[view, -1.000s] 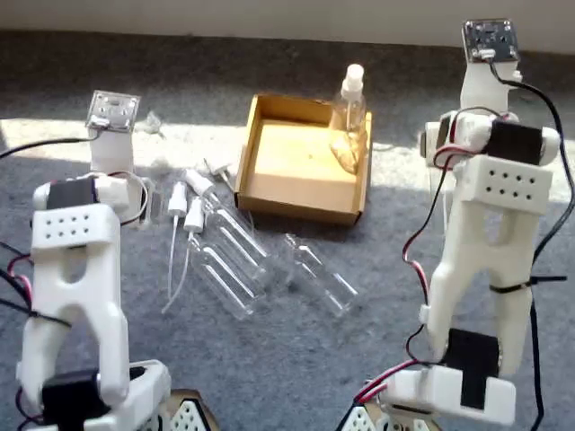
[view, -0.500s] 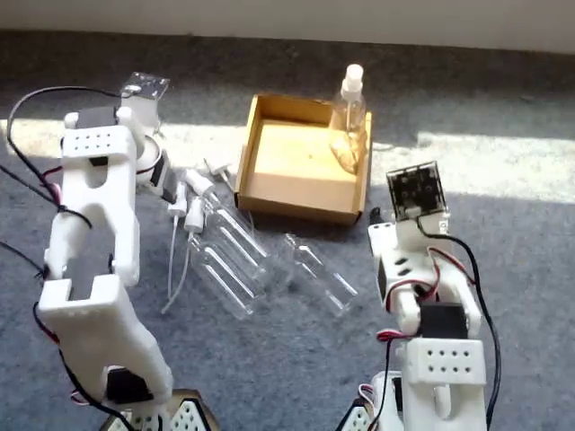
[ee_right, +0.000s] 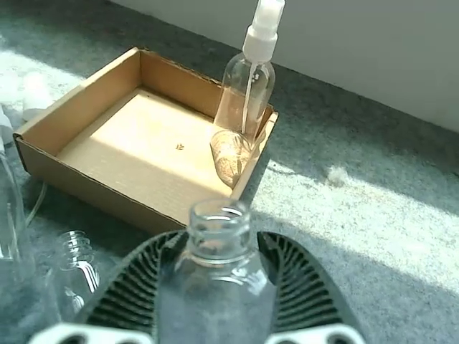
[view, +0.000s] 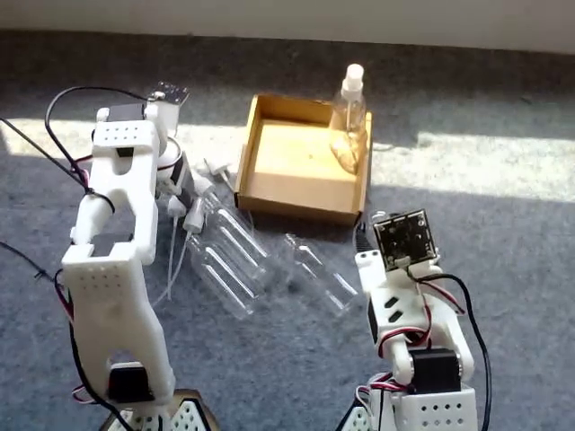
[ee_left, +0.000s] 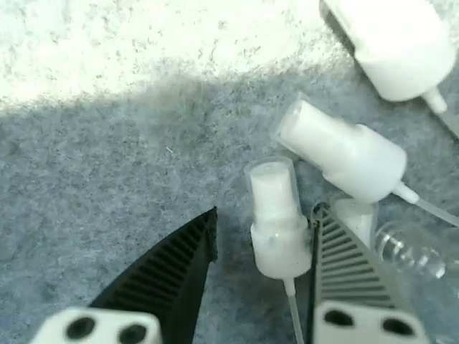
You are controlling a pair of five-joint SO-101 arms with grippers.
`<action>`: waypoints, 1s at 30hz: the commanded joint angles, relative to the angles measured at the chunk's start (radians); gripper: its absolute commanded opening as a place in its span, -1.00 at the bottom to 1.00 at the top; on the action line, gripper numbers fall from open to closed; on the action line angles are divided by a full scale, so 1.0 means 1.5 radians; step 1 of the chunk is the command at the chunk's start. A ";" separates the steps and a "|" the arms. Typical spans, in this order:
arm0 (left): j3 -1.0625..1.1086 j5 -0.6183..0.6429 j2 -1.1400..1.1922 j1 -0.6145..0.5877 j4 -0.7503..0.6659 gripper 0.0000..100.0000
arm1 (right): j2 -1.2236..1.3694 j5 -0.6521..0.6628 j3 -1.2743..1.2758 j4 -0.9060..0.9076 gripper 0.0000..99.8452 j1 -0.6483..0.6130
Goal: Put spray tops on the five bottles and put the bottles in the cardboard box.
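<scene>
Here, my left gripper [ee_left: 265, 211] sits low over the grey carpet [ee_left: 107, 158], jaws apart, with a small white plastic spray top [ee_left: 276, 229] lying between them, close against one jaw. My right gripper [ee_right: 221, 240] is clamped on an open-necked clear plastic bottle [ee_right: 215, 287]. The shallow brown cardboard box [view: 301, 208] lies upper centre of the high view, a capped clear bottle [view: 349, 112] upright at its right wall. Other clear bottles [view: 225, 256] lie just below the box.

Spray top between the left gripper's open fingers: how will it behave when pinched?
The spray top looks like small hollow plastic, so it is probably light. Its round body may roll or slip sideways on the carpet. The thin dip tube likely flexes.
</scene>
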 commanded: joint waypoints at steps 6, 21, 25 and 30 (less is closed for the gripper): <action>-0.110 0.006 0.119 -0.003 0.009 -0.65 | -0.010 0.004 -0.007 0.002 -0.99 -0.051; -0.284 0.006 -0.041 -0.114 0.150 -0.93 | -0.009 0.004 -0.009 0.001 -0.99 -0.145; -0.352 0.026 -0.164 -0.111 0.223 -0.93 | -0.009 0.004 -0.010 -0.002 -0.99 -0.177; -0.315 0.090 -0.417 -0.060 0.223 -0.93 | -0.009 0.002 -0.010 0.001 -0.99 -0.200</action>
